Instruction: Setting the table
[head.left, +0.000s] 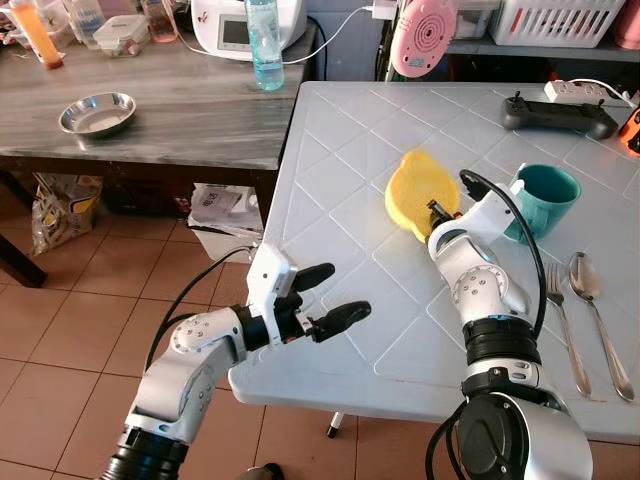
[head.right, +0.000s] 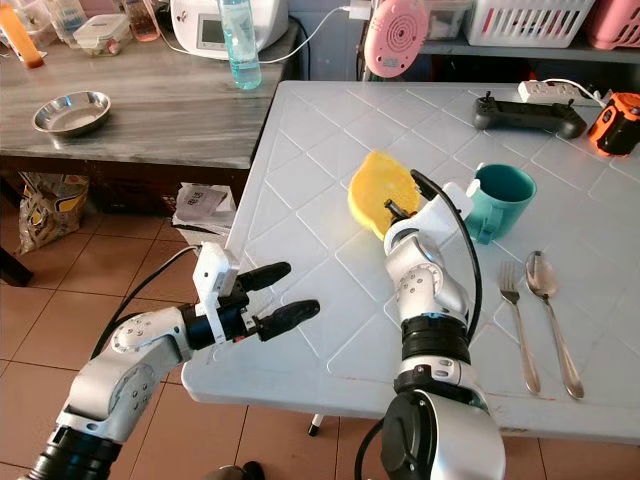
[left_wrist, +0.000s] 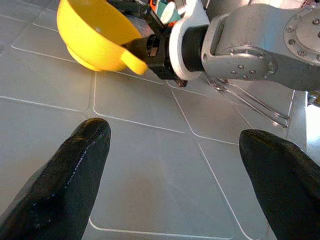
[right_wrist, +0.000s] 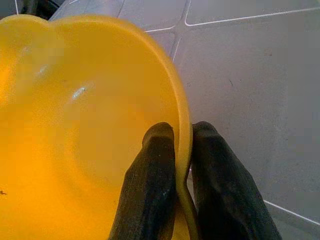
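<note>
A yellow bowl (head.left: 420, 190) is tilted on its edge on the white table (head.left: 340, 150), near the middle. My right gripper (head.left: 438, 212) is shut on the bowl's rim (right_wrist: 184, 135), one finger inside and one outside. A teal mug (head.left: 541, 198) stands just right of the bowl. A fork (head.left: 562, 310) and a spoon (head.left: 592, 300) lie side by side near the table's front right. My left gripper (head.left: 332, 295) hangs open over the table's front left corner, with nothing between its fingers (left_wrist: 70, 175).
A black controller (head.left: 558, 116) and a white power strip (head.left: 585, 92) lie at the table's far right. To the left stands a grey counter (head.left: 180, 110) with a steel bowl (head.left: 96, 113), a bottle (head.left: 264, 45) and a white appliance (head.left: 240, 25). Tiled floor lies below.
</note>
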